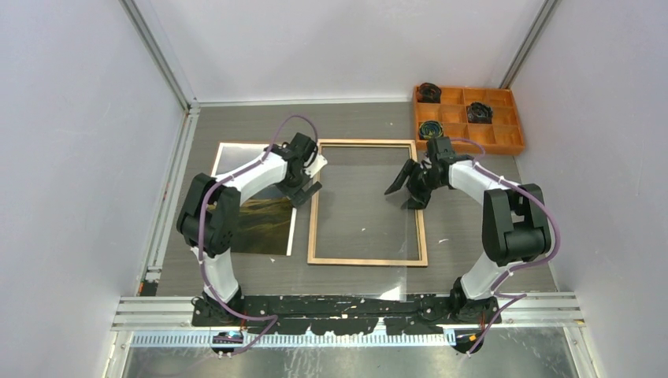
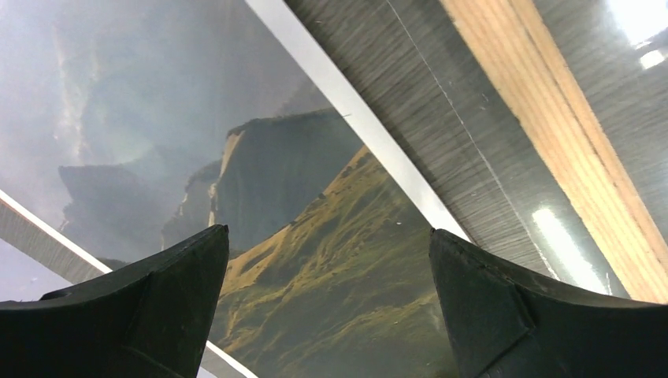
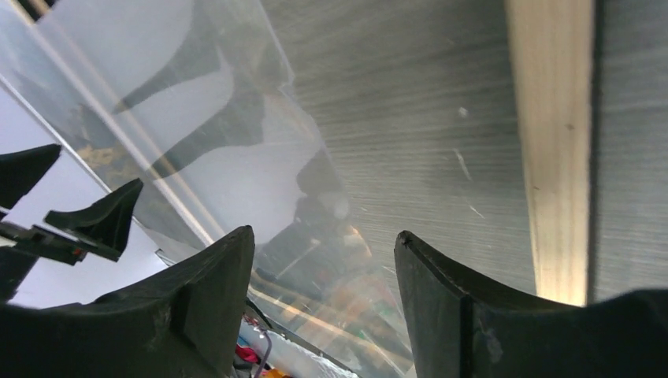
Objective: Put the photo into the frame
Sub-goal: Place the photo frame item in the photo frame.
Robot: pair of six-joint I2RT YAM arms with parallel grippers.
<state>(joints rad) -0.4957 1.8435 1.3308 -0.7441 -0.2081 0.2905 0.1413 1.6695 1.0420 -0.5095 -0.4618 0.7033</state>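
Just beneath the spread left end effector [image 2: 329, 236], the photo [image 2: 299, 181], beside the frame [image 2: 563, 134].

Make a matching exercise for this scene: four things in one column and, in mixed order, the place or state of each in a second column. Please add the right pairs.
1. photo
2. frame
3. orange tray
4. right tool

a. far right corner of the table
b. flat, left of the frame
c. open, above the clear pane
d. wood-coloured side up, mid-table

Pairs: 1-b, 2-d, 3-a, 4-c.
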